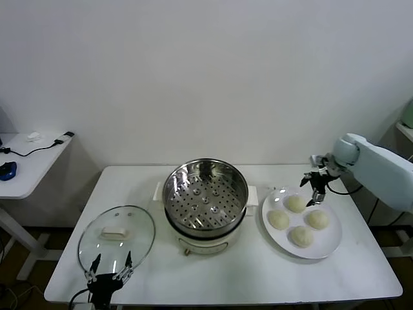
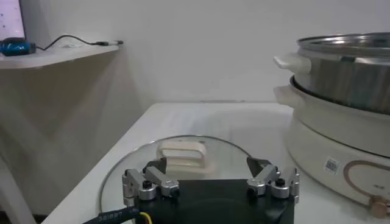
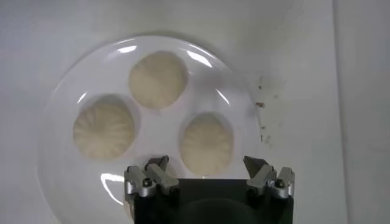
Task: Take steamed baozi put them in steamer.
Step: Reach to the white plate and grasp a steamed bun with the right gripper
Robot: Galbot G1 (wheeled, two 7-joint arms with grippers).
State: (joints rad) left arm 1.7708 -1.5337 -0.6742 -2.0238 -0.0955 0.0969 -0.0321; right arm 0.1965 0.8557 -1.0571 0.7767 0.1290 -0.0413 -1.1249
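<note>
Four cream-white baozi lie on a white plate at the table's right. The shiny steamer sits empty on its cream pot at the middle. My right gripper hovers open over the plate's far edge, just right of the farthest baozi. In the right wrist view three baozi show on the plate. The nearest one lies just ahead of the open gripper. My left gripper is parked open and empty at the table's front left, over the glass lid's near edge.
The glass lid with a cream handle lies flat left of the pot. It also shows in the left wrist view, with the pot and steamer beyond my left gripper. A side table stands far left.
</note>
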